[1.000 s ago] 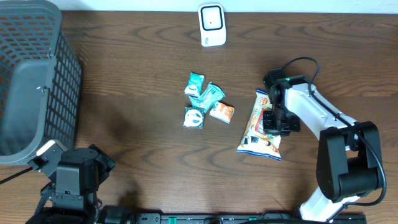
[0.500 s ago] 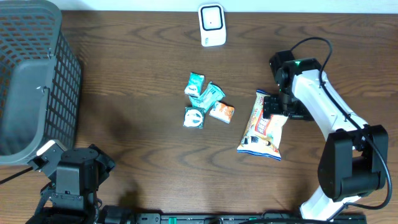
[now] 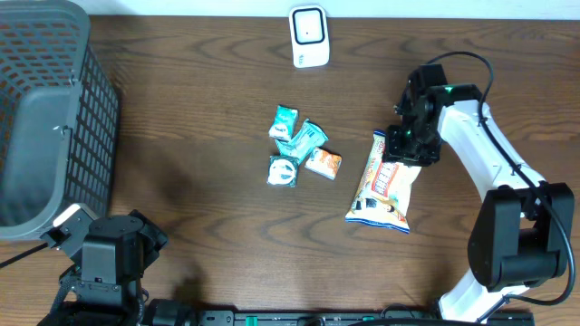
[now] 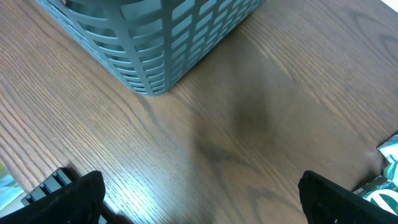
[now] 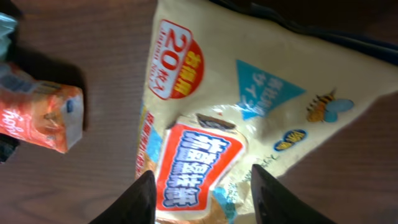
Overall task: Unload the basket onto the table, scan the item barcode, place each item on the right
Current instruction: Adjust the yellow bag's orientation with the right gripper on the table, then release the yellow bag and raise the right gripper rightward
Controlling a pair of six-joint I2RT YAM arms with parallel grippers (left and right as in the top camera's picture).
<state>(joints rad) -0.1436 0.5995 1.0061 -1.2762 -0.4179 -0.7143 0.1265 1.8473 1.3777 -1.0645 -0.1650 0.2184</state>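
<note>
A cream and orange snack bag (image 3: 382, 186) lies flat on the table at right of centre. My right gripper (image 3: 405, 149) hovers over the bag's far end. In the right wrist view its two dark fingers stand apart, open, with the bag's (image 5: 236, 93) printed face between and under them (image 5: 203, 171). No barcode shows on that face. The white scanner (image 3: 309, 36) stands at the table's far edge. My left gripper (image 4: 202, 199) is wide open over bare wood at the near left, holding nothing.
A grey mesh basket (image 3: 45, 109) fills the far left, and its corner (image 4: 155, 43) shows in the left wrist view. Several small packets (image 3: 299, 145) lie mid-table, an orange one (image 5: 43, 112) just left of the bag. The left arm (image 3: 109, 258) rests at the front left.
My right gripper has moved from the bag's middle toward its far end, and the arm has swung away from me. The bag has barely shifted. The left arm is unmoved.
</note>
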